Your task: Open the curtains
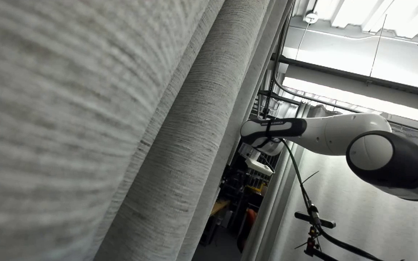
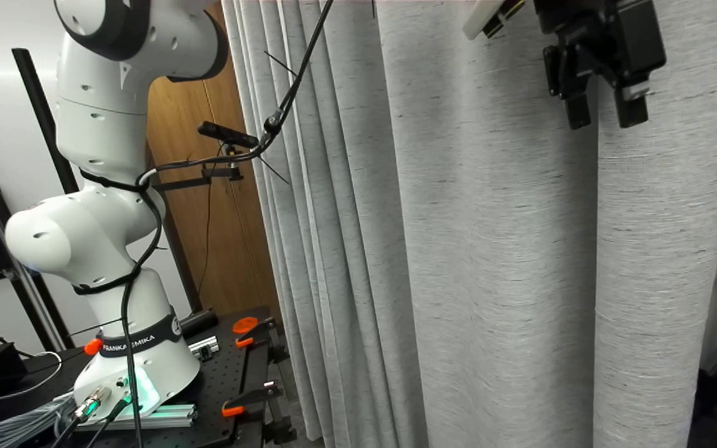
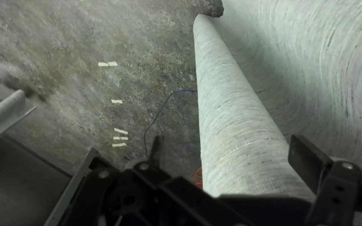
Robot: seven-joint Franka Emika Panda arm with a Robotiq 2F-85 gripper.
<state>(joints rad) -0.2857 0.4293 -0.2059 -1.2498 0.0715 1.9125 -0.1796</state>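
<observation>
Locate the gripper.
The gripper is upper right in an exterior view, in front of the curtains; a fold shows between its fingers in the wrist view.

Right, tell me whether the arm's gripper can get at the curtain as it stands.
Probably yes: the gripper is open near the curtain, a fold shows between its fingers in the wrist view, and nothing visible blocks it.

A robotics lab — white arm (image 2: 103,218), perforated black table (image 2: 218,367), clamps (image 2: 253,398).
</observation>
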